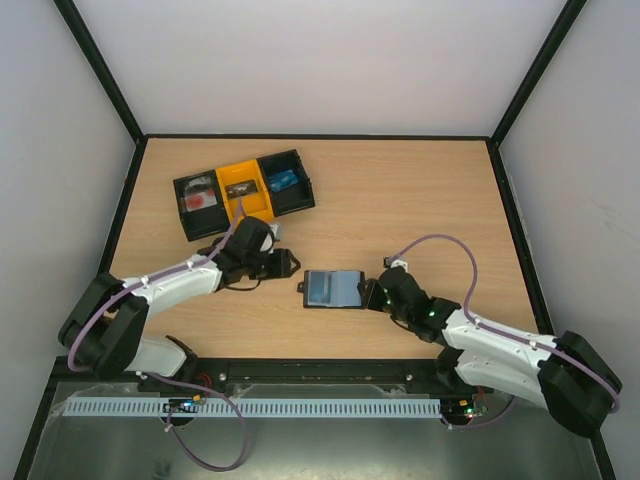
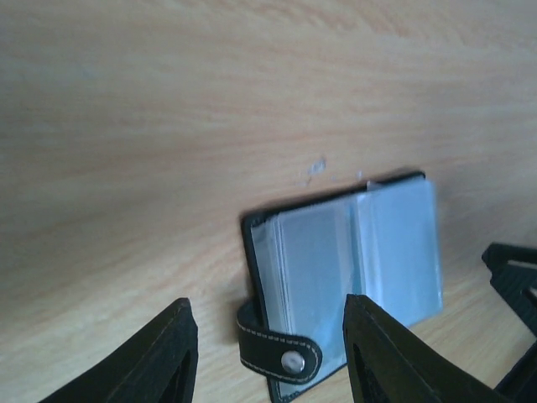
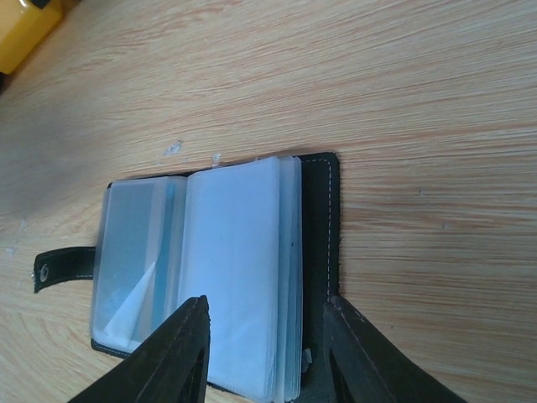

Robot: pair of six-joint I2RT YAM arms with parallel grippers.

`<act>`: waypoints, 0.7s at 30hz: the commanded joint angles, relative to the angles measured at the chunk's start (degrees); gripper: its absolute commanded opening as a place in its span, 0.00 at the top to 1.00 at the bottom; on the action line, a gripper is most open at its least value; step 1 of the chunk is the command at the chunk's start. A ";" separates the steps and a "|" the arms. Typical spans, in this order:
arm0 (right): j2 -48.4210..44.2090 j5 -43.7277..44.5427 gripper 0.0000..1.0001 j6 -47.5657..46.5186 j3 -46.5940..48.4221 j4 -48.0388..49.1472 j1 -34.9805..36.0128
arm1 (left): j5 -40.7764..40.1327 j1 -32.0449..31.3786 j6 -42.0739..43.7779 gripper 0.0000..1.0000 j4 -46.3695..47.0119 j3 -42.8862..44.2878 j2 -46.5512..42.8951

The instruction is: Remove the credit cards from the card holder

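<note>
The card holder [image 1: 333,289] lies open on the table between my two grippers, black cover down, grey-blue sleeves up. My left gripper [image 1: 289,263] is open and empty just left of it. In the left wrist view the holder [image 2: 352,260] lies ahead of the open left gripper [image 2: 267,306], its snap tab [image 2: 281,353] between the jaws. My right gripper [image 1: 373,296] is open at the holder's right edge. In the right wrist view the right gripper [image 3: 264,317] straddles the right stack of sleeves [image 3: 243,277]. A light blue card [image 3: 159,269] shows inside the left sleeve.
A black-and-yellow three-compartment tray [image 1: 262,207] with small items stands at the back left of the table; its yellow corner shows in the right wrist view [image 3: 21,25]. Black frame rails edge the wooden table [image 1: 420,200].
</note>
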 commanded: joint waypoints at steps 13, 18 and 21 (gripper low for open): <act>13.64 -2.68 0.66 -0.73 4.13 7.52 0.20 | -0.97 -7.29 -4.67 0.51 11.79 -6.03 7.38; 16.25 -3.96 0.67 -0.86 4.67 8.81 0.20 | -0.68 -8.15 -5.44 0.55 14.00 -6.65 9.20; 17.41 -4.15 0.67 -0.77 4.66 9.61 0.20 | -0.79 -8.74 -5.87 0.55 14.95 -6.93 9.89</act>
